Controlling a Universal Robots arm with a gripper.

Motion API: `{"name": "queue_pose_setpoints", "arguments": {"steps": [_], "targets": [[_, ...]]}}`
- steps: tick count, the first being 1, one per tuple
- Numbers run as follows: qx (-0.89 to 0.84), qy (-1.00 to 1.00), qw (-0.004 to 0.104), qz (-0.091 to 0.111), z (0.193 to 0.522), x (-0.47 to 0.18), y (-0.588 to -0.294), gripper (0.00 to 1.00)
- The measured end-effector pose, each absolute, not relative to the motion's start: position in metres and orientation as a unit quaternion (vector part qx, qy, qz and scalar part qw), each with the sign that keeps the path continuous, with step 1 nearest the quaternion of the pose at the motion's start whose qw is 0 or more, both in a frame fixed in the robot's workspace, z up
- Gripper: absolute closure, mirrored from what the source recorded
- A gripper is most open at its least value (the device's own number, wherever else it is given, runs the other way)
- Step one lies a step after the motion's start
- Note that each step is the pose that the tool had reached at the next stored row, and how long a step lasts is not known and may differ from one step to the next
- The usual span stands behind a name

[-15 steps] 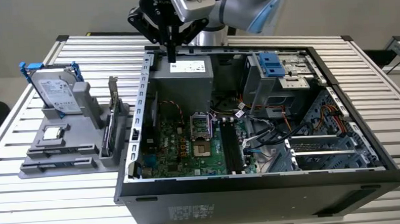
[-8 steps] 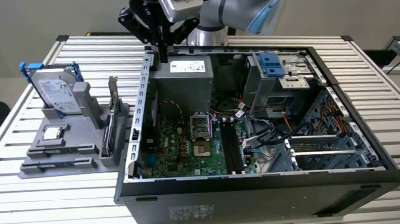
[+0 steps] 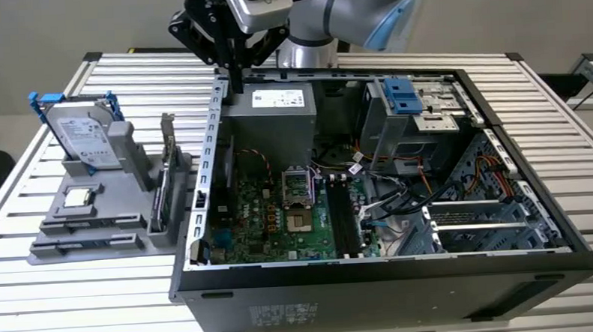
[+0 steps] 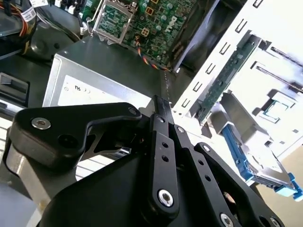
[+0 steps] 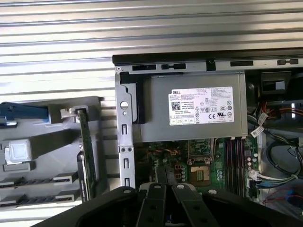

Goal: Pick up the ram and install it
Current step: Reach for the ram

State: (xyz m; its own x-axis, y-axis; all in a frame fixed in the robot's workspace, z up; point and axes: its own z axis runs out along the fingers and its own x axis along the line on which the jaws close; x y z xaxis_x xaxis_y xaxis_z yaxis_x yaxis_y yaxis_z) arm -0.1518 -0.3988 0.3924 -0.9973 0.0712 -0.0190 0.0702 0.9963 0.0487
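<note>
The gripper (image 3: pixel 236 86) hangs over the back corner of the open computer case (image 3: pixel 382 286), its fingers pressed together with nothing between them and the tips just above the case's edge beside the grey power supply (image 3: pixel 270 118). The ram (image 3: pixel 160 202) is not in the machine yet. It stands on its long edge in a slot of the grey holder (image 3: pixel 90 246) on the slatted table (image 3: pixel 42 312). In the exterior view that puts it at about seven o'clock from the gripper and well apart from it, at the front left of the holder. In the first wrist view it shows as a thin dark strip at the lower left. On the same holder, at about twelve o'clock from the ram, a silver hard drive (image 3: pixel 83 138) leans in its blue-handled bracket, and a small square processor chip (image 3: pixel 78 196) lies flat at about eleven o'clock. Inside the case the green motherboard (image 3: pixel 278 219) lies bare at about five o'clock from the gripper.
</note>
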Motion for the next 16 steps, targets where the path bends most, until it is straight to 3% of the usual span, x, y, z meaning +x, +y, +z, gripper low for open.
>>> {"name": "queue_pose_setpoints", "arguments": {"steps": [16], "targets": [[0.035, 0.999, 0.01, 0.024, 0.392, -0.172, -0.399, 1.0]]}}
